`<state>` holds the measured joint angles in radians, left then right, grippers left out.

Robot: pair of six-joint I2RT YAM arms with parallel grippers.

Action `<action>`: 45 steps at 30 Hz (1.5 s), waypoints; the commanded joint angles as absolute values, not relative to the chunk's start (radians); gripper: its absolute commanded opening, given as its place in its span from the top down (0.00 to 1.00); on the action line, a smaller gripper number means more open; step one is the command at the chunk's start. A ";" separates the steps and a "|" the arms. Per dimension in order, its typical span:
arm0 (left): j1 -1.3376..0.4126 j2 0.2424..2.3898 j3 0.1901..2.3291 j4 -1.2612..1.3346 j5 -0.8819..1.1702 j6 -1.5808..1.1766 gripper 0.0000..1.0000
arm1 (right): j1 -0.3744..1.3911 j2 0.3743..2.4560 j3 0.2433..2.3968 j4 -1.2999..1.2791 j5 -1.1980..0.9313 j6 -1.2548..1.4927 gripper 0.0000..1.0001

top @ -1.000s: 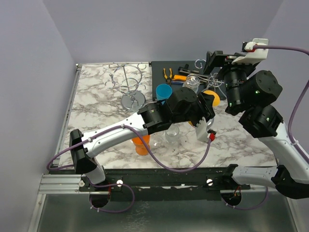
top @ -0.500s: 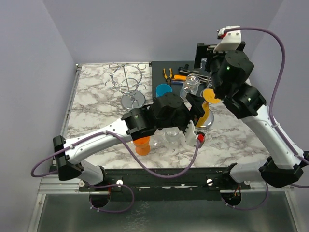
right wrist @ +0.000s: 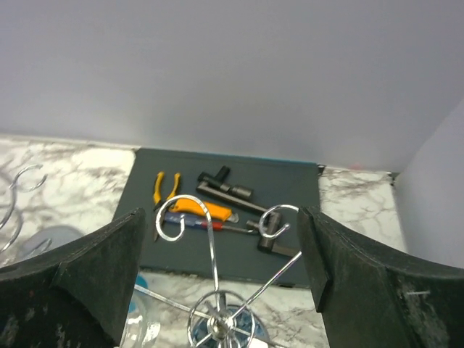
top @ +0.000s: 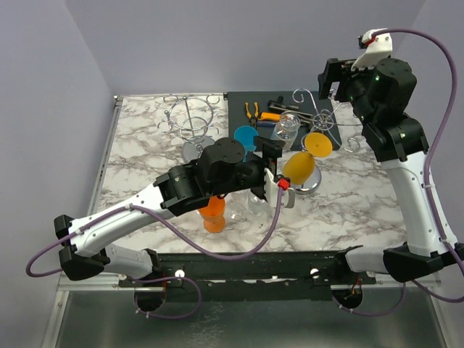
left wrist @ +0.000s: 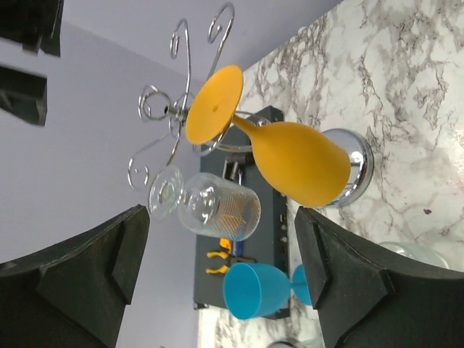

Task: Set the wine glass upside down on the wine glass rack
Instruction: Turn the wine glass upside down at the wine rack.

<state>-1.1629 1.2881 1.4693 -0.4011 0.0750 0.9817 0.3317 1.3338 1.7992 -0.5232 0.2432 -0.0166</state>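
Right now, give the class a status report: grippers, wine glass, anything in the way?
Left gripper open, empty. Right gripper open above rack. Yellow wine glass hangs bowl-down on rack, clear glass beside it. Nothing in the way.

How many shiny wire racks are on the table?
2. The left rack stands at the back left of the table. The right rack stands right of the middle, with a yellow glass and a clear glass hanging on it. None seems hidden.
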 commanded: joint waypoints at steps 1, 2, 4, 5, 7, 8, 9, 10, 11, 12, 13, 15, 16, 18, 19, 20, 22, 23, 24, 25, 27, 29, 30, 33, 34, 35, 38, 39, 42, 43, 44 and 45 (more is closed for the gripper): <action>-1.124 1.248 1.503 -0.426 0.007 0.750 0.09 | 0.258 1.302 1.764 -0.623 0.011 -0.016 0.10; -1.109 1.250 1.516 -0.426 0.008 0.709 0.09 | 0.231 1.309 1.768 -0.646 -0.041 -0.019 0.10; -1.073 1.261 1.550 -0.427 0.011 0.642 0.09 | 0.192 1.324 1.779 -0.682 -0.101 -0.035 0.11; -1.051 1.268 1.572 -0.429 0.014 0.608 0.09 | 0.181 1.331 1.783 -0.695 -0.114 -0.045 0.11; -1.003 1.287 1.617 -0.438 0.032 0.548 0.08 | 0.166 1.343 1.783 -0.720 -0.132 -0.072 0.11; -0.980 1.299 1.638 -0.443 0.040 0.521 0.08 | 0.164 1.344 1.778 -0.724 -0.142 -0.080 0.11; -0.952 1.311 1.666 -0.450 0.048 0.492 0.08 | 0.163 1.343 1.774 -0.726 -0.156 -0.085 0.10; -0.931 1.324 1.693 -0.460 0.054 0.471 0.08 | 0.163 1.344 1.772 -0.729 -0.165 -0.084 0.10; -0.913 1.335 1.712 -0.471 0.058 0.452 0.09 | 0.163 1.349 1.770 -0.733 -0.172 -0.087 0.10; -0.904 1.347 1.731 -0.478 0.058 0.440 0.09 | 0.163 1.353 1.769 -0.739 -0.180 -0.090 0.09; -0.894 1.355 1.743 -0.483 0.058 0.428 0.09 | 0.162 1.357 1.764 -0.742 -0.181 -0.093 0.10; -0.886 1.369 1.767 -0.486 0.060 0.405 0.09 | 0.161 1.358 1.751 -0.742 -0.187 -0.095 0.10; -0.881 1.377 1.781 -0.488 0.060 0.393 0.09 | 0.161 1.356 1.743 -0.741 -0.179 -0.097 0.10; -0.875 1.400 1.812 -0.486 0.057 0.375 0.09 | 0.157 1.349 1.728 -0.720 -0.116 -0.086 0.10; -0.871 1.418 1.829 -0.486 0.054 0.371 0.09 | 0.151 1.353 1.729 -0.718 -0.083 -0.085 0.10; -0.864 1.438 1.853 -0.484 0.050 0.365 0.09 | 0.143 1.359 1.737 -0.712 -0.042 -0.070 0.10; -0.838 1.492 1.905 -0.485 0.053 0.350 0.11 | 0.112 1.375 1.762 -0.705 -0.004 -0.036 0.13; -0.812 1.529 1.934 -0.485 0.065 0.338 0.12 | 0.089 1.382 1.775 -0.700 -0.005 -0.015 0.15; -0.789 1.568 1.971 -0.485 0.079 0.316 0.14 | 0.066 1.384 1.780 -0.693 -0.003 -0.003 0.16; -0.758 1.604 2.014 -0.489 0.098 0.290 0.16 | 0.046 1.384 1.780 -0.686 -0.005 0.036 0.18; -0.709 1.685 2.115 -0.527 0.152 0.249 0.19 | 0.007 1.381 1.771 -0.681 -0.004 0.069 0.19; -0.675 1.776 2.251 -0.605 0.233 0.226 0.21 | -0.025 1.379 1.750 -0.677 -0.005 0.085 0.21; -0.666 1.828 2.311 -0.651 0.272 0.221 0.21 | -0.031 1.376 1.735 -0.674 -0.003 0.091 0.21; -0.652 1.945 2.495 -0.745 0.361 0.211 0.23 | -0.052 1.367 1.687 -0.665 0.032 0.110 0.21; -0.649 1.976 2.525 -0.754 0.378 0.204 0.23 | -0.061 1.362 1.672 -0.662 0.033 0.119 0.21; -0.645 1.991 2.541 -0.755 0.397 0.199 0.23 | -0.071 1.354 1.659 -0.656 0.027 0.127 0.21; -0.640 2.014 2.525 -0.753 0.465 0.196 0.23 | -0.093 1.334 1.615 -0.638 0.008 0.149 0.21; -0.639 2.018 2.512 -0.749 0.477 0.198 0.23 | -0.100 1.329 1.603 -0.634 0.008 0.158 0.22; -0.634 2.033 2.479 -0.735 0.488 0.220 0.23 | -0.111 1.314 1.560 -0.614 -0.044 0.180 0.24; -0.633 2.042 2.474 -0.731 0.488 0.227 0.23 | -0.111 1.309 1.544 -0.605 -0.051 0.184 0.26; -0.632 2.048 2.472 -0.726 0.489 0.228 0.24 | -0.112 1.302 1.531 -0.598 -0.059 0.190 0.27; -0.629 2.055 2.472 -0.720 0.491 0.229 0.24 | -0.111 1.296 1.518 -0.593 -0.068 0.194 0.28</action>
<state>-0.6415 2.0274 2.4805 -0.7250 0.4248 0.2256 -0.1047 1.3411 1.5578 -0.6464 -0.0189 0.1532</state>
